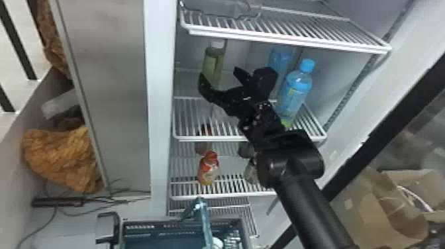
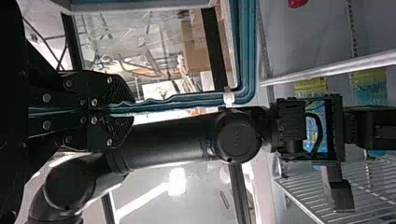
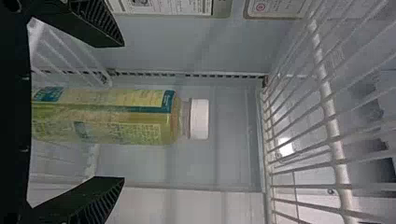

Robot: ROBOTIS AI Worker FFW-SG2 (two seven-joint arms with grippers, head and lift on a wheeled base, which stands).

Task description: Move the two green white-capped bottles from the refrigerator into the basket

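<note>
A green white-capped bottle (image 1: 213, 63) stands on the refrigerator's middle shelf, near its left side. My right gripper (image 1: 219, 75) is open in front of it. In the right wrist view the bottle (image 3: 107, 116) lies between the parted fingers of the right gripper (image 3: 123, 112), its white cap beyond the tips. At the bottom of the head view is the teal basket (image 1: 145, 228), with a round white thing (image 1: 217, 242) inside. In the left wrist view my left gripper (image 2: 130, 110) is shut on the basket's teal handle (image 2: 163, 100).
Two blue bottles stand right of the green one, the nearer blue bottle (image 1: 296, 89) close beside my right wrist. A wire shelf (image 1: 284, 29) hangs above the gripper. An orange-capped bottle (image 1: 208, 169) sits on the shelf below. The refrigerator's left wall edge (image 1: 160, 99) borders the opening.
</note>
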